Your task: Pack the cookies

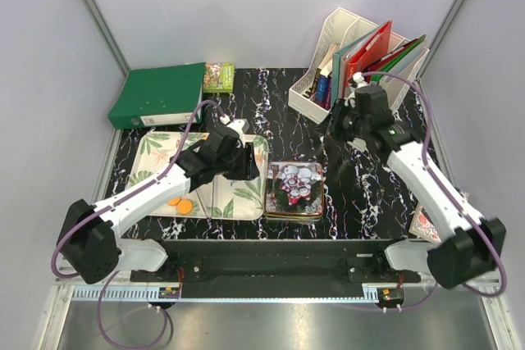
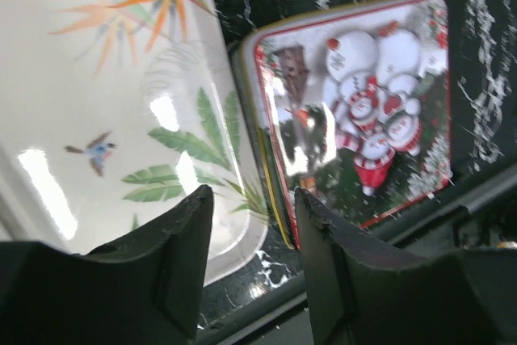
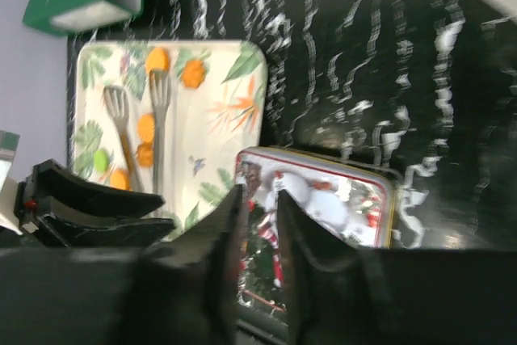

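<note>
Several orange cookies (image 3: pixel 145 128) lie on the floral tray (image 3: pixel 226 103) beside a pair of metal tongs with slotted ends. From above, two orange cookies (image 1: pixel 180 203) show at the tray's near side, and my left arm hides the others. A closed tin (image 1: pixel 295 190) with a snowman lid stands right of the tray (image 1: pixel 152 153). My left gripper (image 2: pixel 253 199) hangs open and empty over the tray's right edge (image 2: pixel 242 232), next to the tin (image 2: pixel 355 111). My right gripper (image 3: pixel 257 195) is raised above the tin (image 3: pixel 323 199), its jaws a narrow gap apart and empty.
A green binder (image 1: pixel 160 94) and a small snack packet (image 1: pixel 218 77) lie at the back left. A white file organizer (image 1: pixel 361 59) with folders stands at the back right. A flat patterned thing (image 1: pixel 422 223) sits at the table's right edge.
</note>
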Controlling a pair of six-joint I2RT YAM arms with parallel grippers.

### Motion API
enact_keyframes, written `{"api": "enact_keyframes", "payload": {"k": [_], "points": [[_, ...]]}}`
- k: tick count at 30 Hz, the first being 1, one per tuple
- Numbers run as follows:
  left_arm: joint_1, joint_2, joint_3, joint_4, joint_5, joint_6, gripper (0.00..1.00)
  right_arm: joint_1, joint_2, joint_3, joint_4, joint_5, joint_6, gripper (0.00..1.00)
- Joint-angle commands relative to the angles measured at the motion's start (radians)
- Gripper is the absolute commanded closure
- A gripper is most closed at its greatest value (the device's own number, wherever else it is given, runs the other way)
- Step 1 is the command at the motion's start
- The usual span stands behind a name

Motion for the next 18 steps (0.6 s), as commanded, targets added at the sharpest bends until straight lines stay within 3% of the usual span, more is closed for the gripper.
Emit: {"api": "enact_keyframes", "payload": {"k": [1, 2, 6, 18], "points": [[0.006, -0.038, 0.036, -0.033, -0.16, 0.018, 0.51, -0.006, -0.147, -0.072, -0.046, 0.32, -0.128, 0.49], [0.008, -0.037, 0.041, -0.044, -0.176, 0.017, 0.49, -0.006, -0.179, -0.083, -0.047, 0.346, -0.152, 0.43], [0.017, -0.014, 0.074, -0.084, -0.215, 0.028, 0.48, -0.006, -0.231, -0.115, -0.047, 0.412, -0.183, 0.0], [0.034, 0.011, 0.165, -0.098, -0.187, 0.026, 0.52, -0.006, -0.25, -0.125, -0.039, 0.466, -0.192, 0.0]]}}
